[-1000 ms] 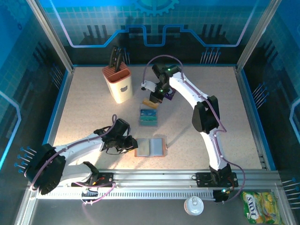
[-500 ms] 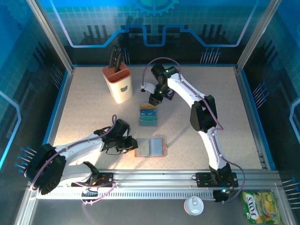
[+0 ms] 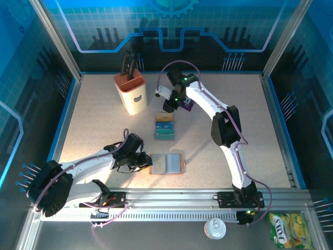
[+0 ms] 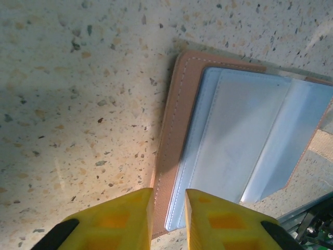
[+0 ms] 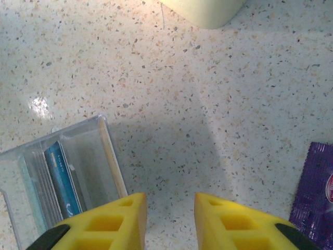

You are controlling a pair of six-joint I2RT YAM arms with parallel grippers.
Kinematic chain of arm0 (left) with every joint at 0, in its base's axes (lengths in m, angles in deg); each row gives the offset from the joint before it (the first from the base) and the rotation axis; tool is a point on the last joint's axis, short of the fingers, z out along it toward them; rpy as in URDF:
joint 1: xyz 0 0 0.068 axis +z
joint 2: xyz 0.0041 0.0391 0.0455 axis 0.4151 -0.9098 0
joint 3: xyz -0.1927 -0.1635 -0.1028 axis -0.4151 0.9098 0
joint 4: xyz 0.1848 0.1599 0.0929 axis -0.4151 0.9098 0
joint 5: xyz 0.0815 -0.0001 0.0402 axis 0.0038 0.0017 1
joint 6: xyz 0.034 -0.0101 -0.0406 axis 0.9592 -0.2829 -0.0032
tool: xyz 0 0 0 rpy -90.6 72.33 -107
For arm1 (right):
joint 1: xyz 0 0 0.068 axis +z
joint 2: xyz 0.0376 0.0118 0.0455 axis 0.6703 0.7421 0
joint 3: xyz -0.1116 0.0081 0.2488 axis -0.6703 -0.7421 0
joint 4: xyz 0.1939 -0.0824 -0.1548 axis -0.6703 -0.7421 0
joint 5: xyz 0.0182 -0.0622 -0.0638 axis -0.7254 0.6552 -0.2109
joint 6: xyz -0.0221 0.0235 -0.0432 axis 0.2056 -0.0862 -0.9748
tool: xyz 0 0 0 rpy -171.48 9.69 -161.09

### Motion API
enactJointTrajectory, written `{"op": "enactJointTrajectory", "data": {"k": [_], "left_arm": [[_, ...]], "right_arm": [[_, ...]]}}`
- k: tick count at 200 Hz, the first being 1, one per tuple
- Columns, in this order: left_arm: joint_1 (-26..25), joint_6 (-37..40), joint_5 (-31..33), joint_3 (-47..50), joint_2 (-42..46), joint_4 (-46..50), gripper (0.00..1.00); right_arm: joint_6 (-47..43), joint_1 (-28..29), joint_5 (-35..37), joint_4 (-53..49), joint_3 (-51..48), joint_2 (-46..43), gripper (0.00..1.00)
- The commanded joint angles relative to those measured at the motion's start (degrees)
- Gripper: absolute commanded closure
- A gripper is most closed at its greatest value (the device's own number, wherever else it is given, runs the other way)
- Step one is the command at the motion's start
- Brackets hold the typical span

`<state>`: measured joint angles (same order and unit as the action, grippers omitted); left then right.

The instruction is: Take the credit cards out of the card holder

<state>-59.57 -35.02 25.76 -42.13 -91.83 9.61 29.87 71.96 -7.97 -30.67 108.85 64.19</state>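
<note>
The card holder (image 3: 167,163) lies open like a book near the front, its grey-blue sleeves (image 4: 250,140) facing up. My left gripper (image 3: 147,161) is part open around its tan left edge (image 4: 174,130), one finger on each side of the leather. The credit cards (image 3: 164,130) stand on edge in a clear tray (image 3: 155,128): teal and blue ones (image 5: 62,177) and a yellowish-tan one (image 5: 112,156) at the tray's far end. My right gripper (image 3: 169,107) hovers just behind the tray, open, with bare table between its fingers (image 5: 169,200).
A cream knife block (image 3: 131,92) stands at the back left. A purple snack packet (image 3: 187,105) lies beside my right gripper. A yellow snack bag (image 3: 289,229) and a white cap (image 3: 214,228) rest beyond the front rail.
My right gripper has opened, left the yellowish-tan card in the tray, and drawn back toward the far side. The left gripper and the card holder have not moved.
</note>
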Motion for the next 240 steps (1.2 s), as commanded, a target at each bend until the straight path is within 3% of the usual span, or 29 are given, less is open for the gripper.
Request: {"op": "enactJointTrajectory", "data": {"k": [1,132,240], "left_arm": [[0.33,-0.37,0.0,1.05,1.24,0.5,0.76],[0.29,-0.78,-0.27,2.02,1.28,-0.55,0.76],[0.3,-0.13,-0.88,1.22,-0.24,-1.61,0.76]], "right_arm": [[1.39,-0.16,-0.84,1.06,-0.27,-1.69,0.68],[0.78,0.8,-0.95,0.02,-3.02,1.54,0.65],[3.93,1.07,-0.07,2.3,-6.87,-6.0,0.64]]}}
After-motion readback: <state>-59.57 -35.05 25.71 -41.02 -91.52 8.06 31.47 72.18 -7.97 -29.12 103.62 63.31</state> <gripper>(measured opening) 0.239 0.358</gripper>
